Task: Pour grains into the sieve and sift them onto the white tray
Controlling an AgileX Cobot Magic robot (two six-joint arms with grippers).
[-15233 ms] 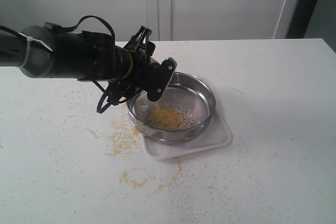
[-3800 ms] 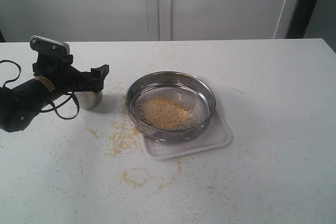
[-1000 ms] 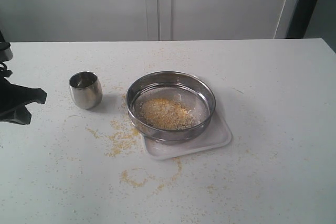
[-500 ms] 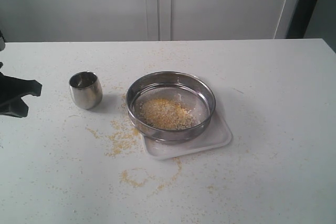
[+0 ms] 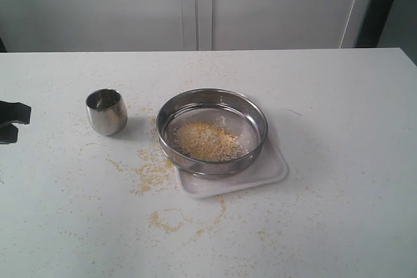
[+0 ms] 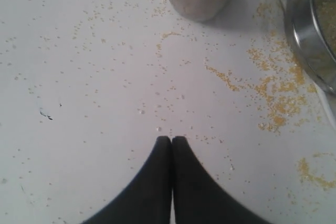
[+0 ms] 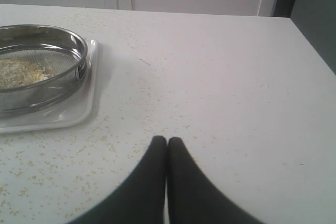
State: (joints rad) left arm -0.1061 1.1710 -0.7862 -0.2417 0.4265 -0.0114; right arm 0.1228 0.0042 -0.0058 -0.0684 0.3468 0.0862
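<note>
Since half a second earlier, your left arm (image 5: 10,122) had drawn back toward the left edge of the exterior view. Only a black tip of it showed, well apart from everything else.

The broad white speckled worktop (image 5: 339,180) carried the flat white rectangular tray (image 5: 277,168). The wide round stainless-steel sieve (image 5: 260,116) sat on that tray and covered most of it. To the sieve's left stood the small rounded steel cup (image 5: 106,112), upright and apart from it. The tiny yellow and pale grains (image 5: 205,141) lay heaped on the mesh inside the sieve. A loose yellow scatter (image 5: 151,168) lay on the worktop between cup and tray.

Pouring looked done and sifting not yet begun, as I judged it. If you shook the sieve too widely, fines could fall past the tray's low rim, since the sieve nearly matched it in width. A lopsided grip on the thin ring could tip it and dump the heap.

Both arms sat low over the worktop, one out to each side. The left jaws were almost fully together and held nothing. The right jaws were closed and likewise empty.
</note>
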